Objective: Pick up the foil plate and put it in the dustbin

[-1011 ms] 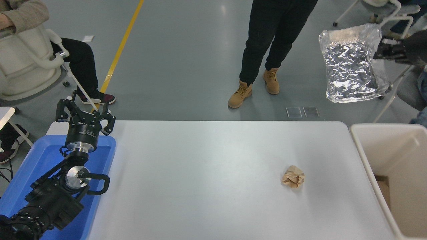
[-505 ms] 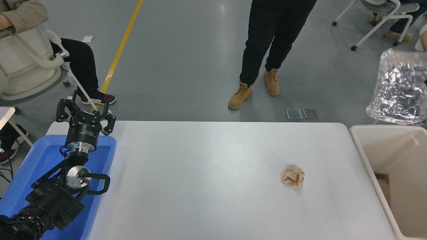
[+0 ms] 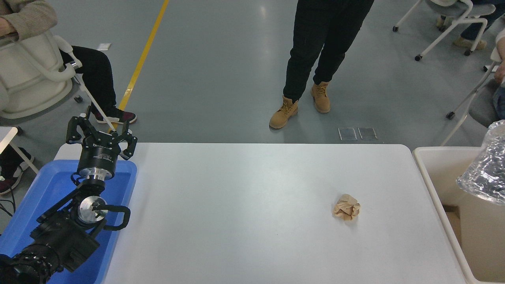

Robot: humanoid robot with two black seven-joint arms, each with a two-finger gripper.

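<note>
The foil plate (image 3: 486,169), shiny crinkled silver, hangs at the right edge of the head view, over the mouth of the beige dustbin (image 3: 434,169); only its left part shows. The right gripper and arm are out of view past the right edge. The left gripper (image 3: 100,132) is open and empty, parked over the blue tray at the lower left.
A crumpled brown paper ball (image 3: 346,207) lies on the white table (image 3: 236,213) right of centre. A blue tray (image 3: 47,189) sits at the left edge. A person stands at the far side; others sit at the top left and top right.
The foil plate has moved right and down, from high above the floor beyond the table to over the dustbin's opening. The right gripper has left the view. The left arm has not moved.
</note>
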